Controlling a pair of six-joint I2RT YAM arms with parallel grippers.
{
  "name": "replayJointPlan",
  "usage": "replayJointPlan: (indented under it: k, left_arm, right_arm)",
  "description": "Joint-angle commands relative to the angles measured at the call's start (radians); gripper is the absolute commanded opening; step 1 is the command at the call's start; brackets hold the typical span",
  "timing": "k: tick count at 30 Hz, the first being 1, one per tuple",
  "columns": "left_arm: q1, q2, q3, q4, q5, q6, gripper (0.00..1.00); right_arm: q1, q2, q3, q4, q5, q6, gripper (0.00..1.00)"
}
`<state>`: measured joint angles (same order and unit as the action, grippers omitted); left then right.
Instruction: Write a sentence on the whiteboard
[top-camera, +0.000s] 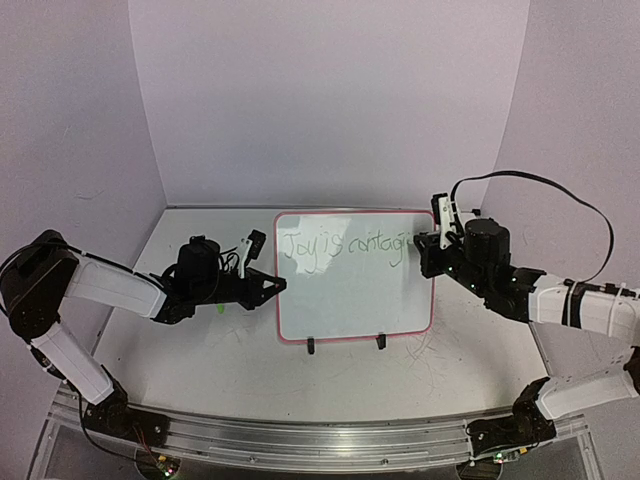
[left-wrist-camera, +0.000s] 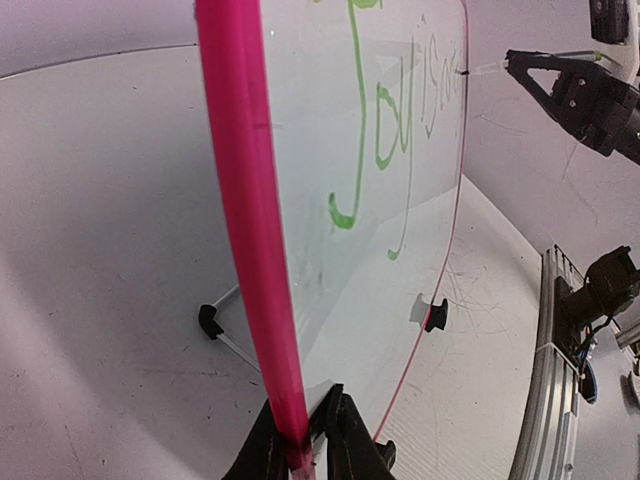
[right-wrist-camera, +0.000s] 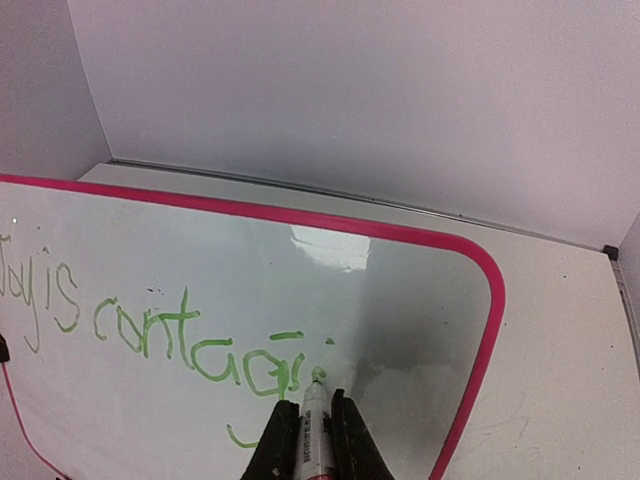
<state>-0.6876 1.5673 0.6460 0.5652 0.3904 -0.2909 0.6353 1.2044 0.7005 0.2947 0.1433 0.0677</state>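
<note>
Green handwriting, the sentence (top-camera: 345, 247), runs along the top of the whiteboard (top-camera: 355, 300), which stands upright on its wire stand (top-camera: 311, 346) on the table (top-camera: 200, 350) between the two arms; seen from above it reads "Joy is contagi". There the left gripper (top-camera: 278, 285) meets the board's left edge and the right gripper (top-camera: 428, 245) its upper right. The left wrist view shows those jaws pinched nearly together on the pink rim (left-wrist-camera: 245, 200). The right wrist view shows its jaws clamped on a marker (right-wrist-camera: 312, 430), tip touching the board just after the last letter. The board looks light, thin and stiff with a slick face, likely to tip or slide under pen pressure, so the rim is the place to hold it.
</note>
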Motion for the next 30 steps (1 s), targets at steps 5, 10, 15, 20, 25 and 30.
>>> replayJointPlan:
  k: [5,10,15,20,25,30]
  left_arm:
    - [0.005,0.016,-0.001,-0.085,-0.130,0.065,0.00]
    - [0.004,0.017,0.000,-0.086,-0.128,0.064,0.00]
    - [0.005,0.019,0.003,-0.085,-0.124,0.064,0.00]
    - [0.004,0.008,-0.003,-0.087,-0.127,0.064,0.00]
    - [0.005,0.006,-0.009,-0.087,-0.130,0.064,0.00]
    - [0.004,0.008,-0.007,-0.088,-0.130,0.065,0.00]
  right_arm:
    - [-0.005,-0.034,-0.022,-0.028,0.024,0.017,0.00]
    - [-0.005,-0.040,-0.012,-0.014,0.068,0.011,0.00]
    - [-0.006,-0.015,0.005,0.039,0.081,0.001,0.00]
    - [-0.006,0.014,0.026,0.066,0.084,-0.005,0.00]
    - [-0.005,0.036,0.040,0.072,0.073,-0.006,0.00]
    - [-0.006,0.034,0.043,0.077,0.074,-0.008,0.00]
